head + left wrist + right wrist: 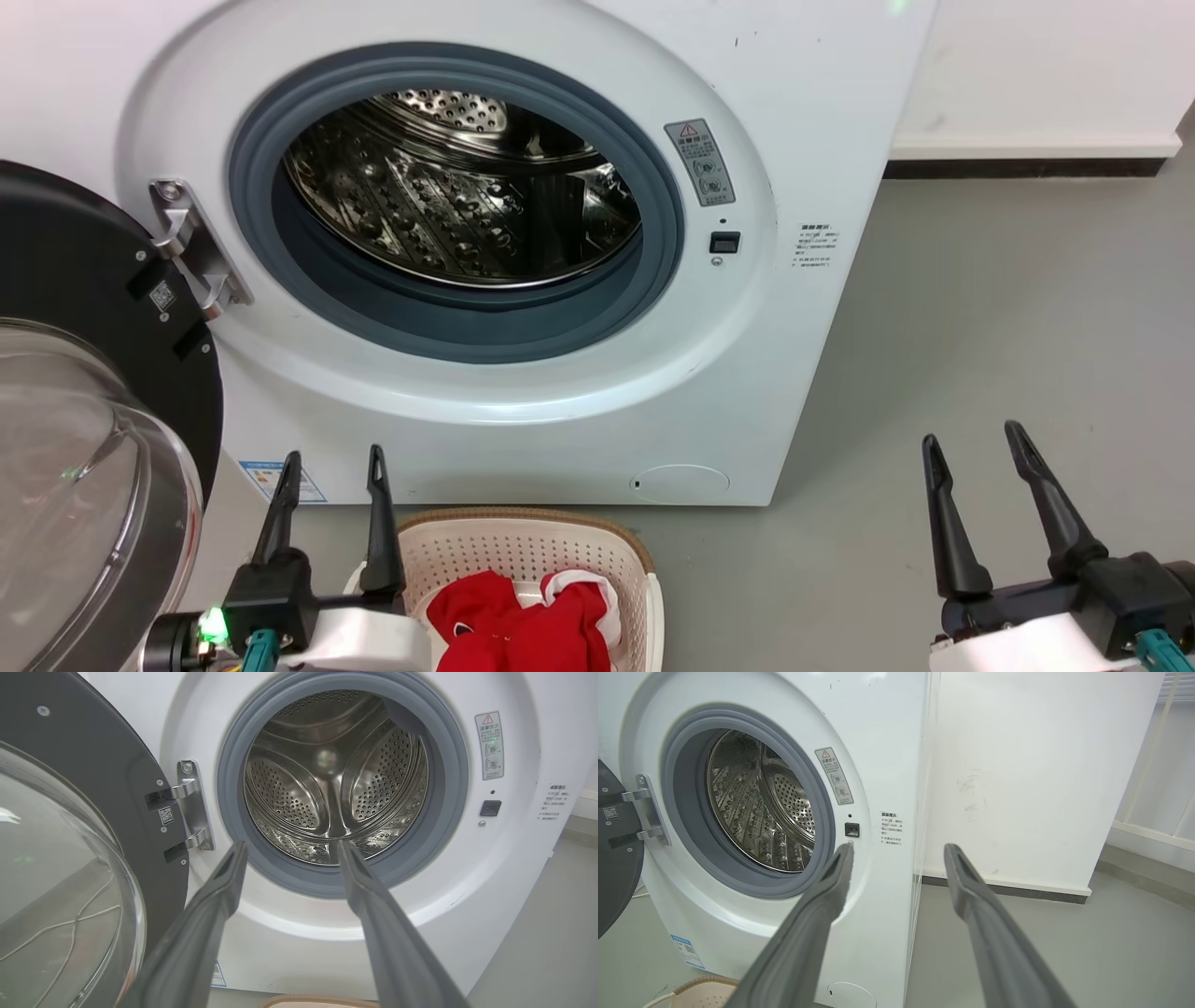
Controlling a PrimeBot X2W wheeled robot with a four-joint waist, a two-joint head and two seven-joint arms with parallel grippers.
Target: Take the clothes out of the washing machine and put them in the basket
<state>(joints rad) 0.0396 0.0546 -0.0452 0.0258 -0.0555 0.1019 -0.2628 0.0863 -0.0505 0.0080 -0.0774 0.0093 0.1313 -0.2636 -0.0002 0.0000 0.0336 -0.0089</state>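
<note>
Red soft-fabric sports garments [518, 627] lie in the cream perforated plastic basket [523, 516] beside the left tool [333, 455]; it and the right tool [971, 434] stand apart, empty. Turning, the left one may strike the black-rimmed glass door [93, 448].

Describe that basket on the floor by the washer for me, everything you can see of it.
The basket is cream plastic, its walls perforated with small holes, with rounded corners and a brown woven-look rim. It stands upright on the grey floor just in front of the washing machine. Red clothes with white trim lie heaped inside. Its near edge runs out of the head view, and the left gripper covers its left corner.
</note>
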